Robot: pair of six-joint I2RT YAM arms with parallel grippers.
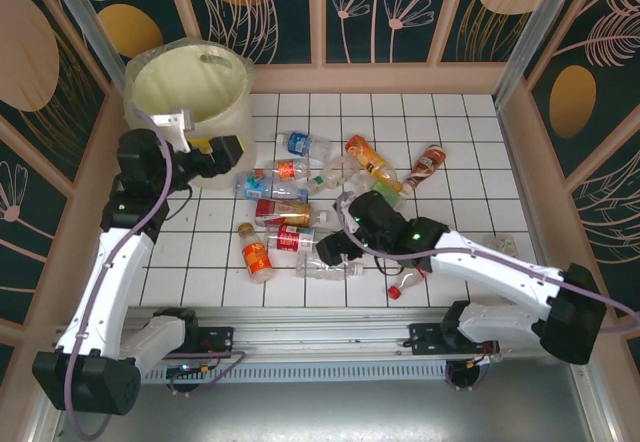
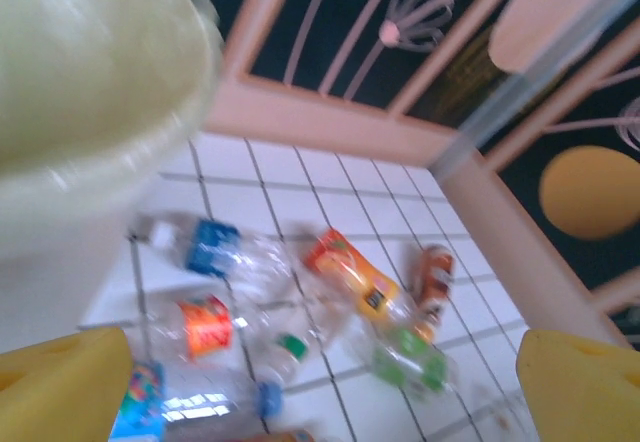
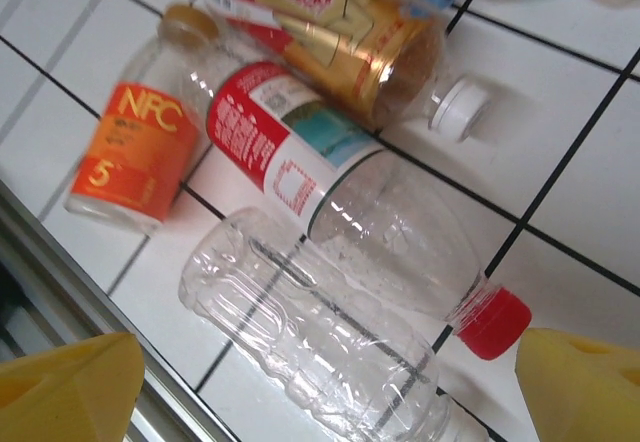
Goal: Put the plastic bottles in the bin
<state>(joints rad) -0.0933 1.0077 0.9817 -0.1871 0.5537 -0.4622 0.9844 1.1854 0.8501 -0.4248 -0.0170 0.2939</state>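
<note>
Right hand [image 3: 322,377]: spread, empty, just above clear bottle [image 3: 310,332].
Bottle axis: slanted across the hand's gap.
Left hand [image 1: 226,148]: spread, empty, beside bin [image 1: 190,87], farther off.

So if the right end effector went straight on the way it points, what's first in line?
The right end effector, open, would likely meet the clear unlabelled bottle first; the red-capped bottle lies just beside it. Depth is unclear.

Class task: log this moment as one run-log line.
left tool open, empty, beside bin | right tool open, above clear bottle | bottles lying on tiled table
</note>
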